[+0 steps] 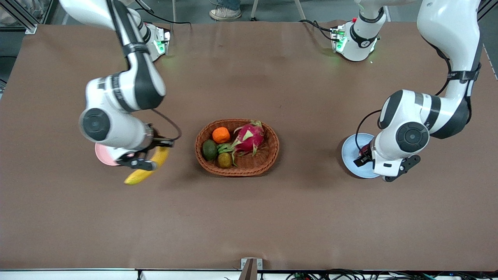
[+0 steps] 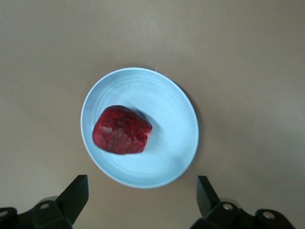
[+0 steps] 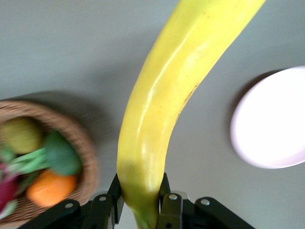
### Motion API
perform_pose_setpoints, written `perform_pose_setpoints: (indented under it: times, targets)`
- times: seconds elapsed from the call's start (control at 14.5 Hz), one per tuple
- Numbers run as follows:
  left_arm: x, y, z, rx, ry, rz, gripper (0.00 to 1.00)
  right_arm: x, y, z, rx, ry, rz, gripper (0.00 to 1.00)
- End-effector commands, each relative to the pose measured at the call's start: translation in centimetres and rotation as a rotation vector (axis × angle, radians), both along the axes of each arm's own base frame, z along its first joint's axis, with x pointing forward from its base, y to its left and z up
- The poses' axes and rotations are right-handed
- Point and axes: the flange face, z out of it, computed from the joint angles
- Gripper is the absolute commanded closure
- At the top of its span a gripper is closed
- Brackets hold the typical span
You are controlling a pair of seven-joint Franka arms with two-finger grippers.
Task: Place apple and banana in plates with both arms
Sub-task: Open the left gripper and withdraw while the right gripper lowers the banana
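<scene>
The dark red apple [image 2: 121, 130] lies on the light blue plate [image 2: 167, 109] toward the left arm's end of the table. My left gripper [image 2: 141, 200] hangs open and empty above that plate's edge; in the front view [image 1: 363, 157] the arm hides part of the plate [image 1: 350, 153]. My right gripper [image 3: 139, 191] is shut on the stem end of the yellow banana [image 3: 162, 105] and holds it in the air. In the front view the banana [image 1: 149, 165] hangs beside the pale pink plate [image 1: 103, 154], over the table between that plate and the basket. The pink plate [image 3: 274, 124] is bare.
A brown wicker basket [image 1: 272, 149] stands mid-table holding an orange [image 1: 221, 135], a pink dragon fruit [image 1: 249, 137] and two green-brown fruits. It also shows in the right wrist view [image 3: 88, 157]. Brown tabletop surrounds it.
</scene>
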Motion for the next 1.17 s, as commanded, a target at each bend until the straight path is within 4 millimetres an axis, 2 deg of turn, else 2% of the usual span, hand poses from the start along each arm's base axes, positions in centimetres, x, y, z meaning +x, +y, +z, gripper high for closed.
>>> perform_pose_setpoints:
  times: [0.0,0.07,0.14,0.21,0.34,0.55,0.69,0.76,0.96,1.1]
  targets:
    - [1.1,-1.0,5.2,-0.021,-0.009,-0.032,0.00,-0.3,-9.4,-2.8,-0.026,0.050,0.088,0.82]
    - [1.4,-1.0,7.3,-0.030,-0.020,-0.068,0.00,-0.7,-13.9,-4.1,0.004,0.073,0.126,0.82]
    - [1.4,-0.8,9.0,-0.035,-0.028,-0.109,0.00,-1.6,-17.1,-5.8,0.039,0.102,0.183,0.82]
    - [1.3,-0.6,10.8,-0.041,-0.046,-0.149,0.00,-2.8,-19.3,-7.4,0.074,0.132,0.227,0.82]
    - [0.7,0.6,14.7,-0.044,-0.092,-0.225,0.00,-4.5,-21.4,-9.2,0.122,0.177,0.287,0.82]
    - [-0.8,1.6,19.4,-0.039,-0.128,-0.344,0.00,-6.0,-22.1,-10.9,0.156,0.208,0.367,0.82]
    - [-2.1,2.3,22.7,-0.049,-0.157,-0.414,0.00,-7.5,-21.7,-12.6,0.154,0.242,0.398,0.82]
    - [-2.7,2.6,23.6,-0.060,-0.153,-0.437,0.00,-8.3,-21.6,-13.2,0.164,0.261,0.412,0.82]
    - [-4.6,4.8,26.5,-0.098,-0.132,-0.505,0.00,-9.2,-22.4,-14.3,0.185,0.264,0.463,0.82]
    - [-5.4,7.1,27.9,-0.155,-0.133,-0.542,0.00,-10.2,-22.4,-15.4,0.182,0.260,0.468,0.78]
